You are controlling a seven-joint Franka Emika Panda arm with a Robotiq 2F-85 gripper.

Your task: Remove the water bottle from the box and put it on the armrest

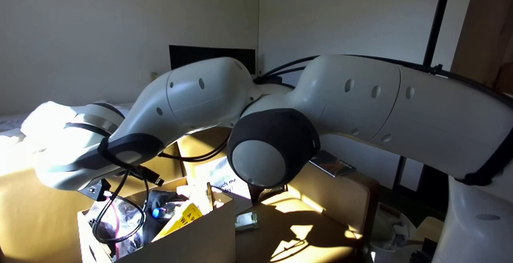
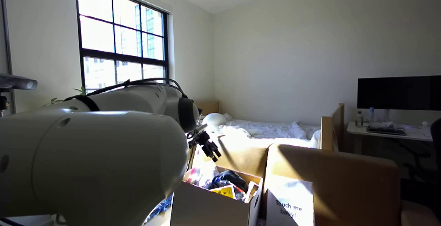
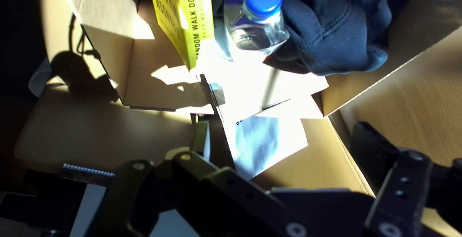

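Far L in an exterior view we've got a multi-pane window [image 2: 124, 29], v. bright, then the white arm [image 2: 110, 157], huge up close. Next R, there's our pincer [image 2: 217, 157], hanging higher than the rim of the cardboard box [image 2: 210, 205], fingers spread wide apart; the wrist view gives us that gap too. Into the box now, same wrist view, L to R: we see a yellow book [image 3: 195, 27], spine lettered "RANDOM WALK DOWN", then, yes, the water bottle [image 3: 258, 24], clear plastic, blue cap facing us, b/w the book & some dark cloth [image 3: 332, 34]. Its lower part we lose in the glare. So bottle's inside the box, pincer well apart from it. Just R of the box, in an exterior view, we read "Touch me baby!" on a white panel [image 2: 291, 189], w/ the tan sofa back [image 2: 348, 177] behind both. Further R, in an exterior view, we've the padded armrest [image 1: 340, 195], a spiral notebook [image 1: 332, 164] lying on top. Far R, in an exterior view, we pick out a dark monitor [image 2: 399, 93] on a white table [image 2: 418, 135].
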